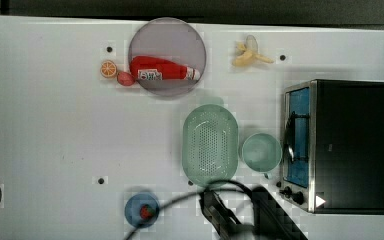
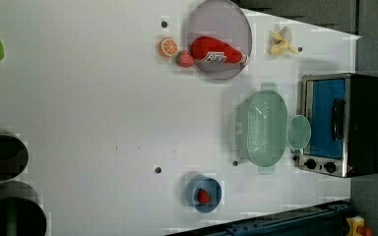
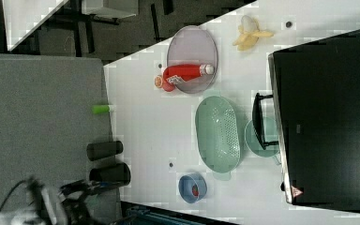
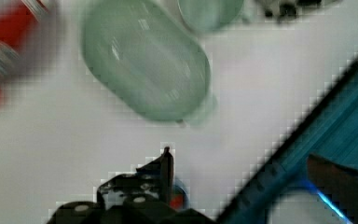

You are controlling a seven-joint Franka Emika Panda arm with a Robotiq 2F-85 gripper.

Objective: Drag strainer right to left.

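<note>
The drag looked not yet begun: the strainer [image 1: 210, 145] lay on the bench [image 1: 55, 125] just beside the mint cup [image 1: 261, 151], while the tool [image 4: 167, 161] hung apart from it, released, grasping nothing.

The strainer [image 1: 210, 146] is a pale sage-green oval basket of plastic, its floor and lower walls dotted with rows of small holes, with a smooth raised rim and a small tab handle at each narrow end. It sits upright on the white table [image 1: 55, 125], mouth up and empty. In the top view its long axis runs up and down the picture, and it lies right of centre — just below the grey plate [image 1: 167, 37], just beside a small round green cup [image 1: 261, 151] on the top view's right, the two rims near or touching. The left view [image 2: 262, 128] shows the same pose — upright, nothing gripping it.
</note>
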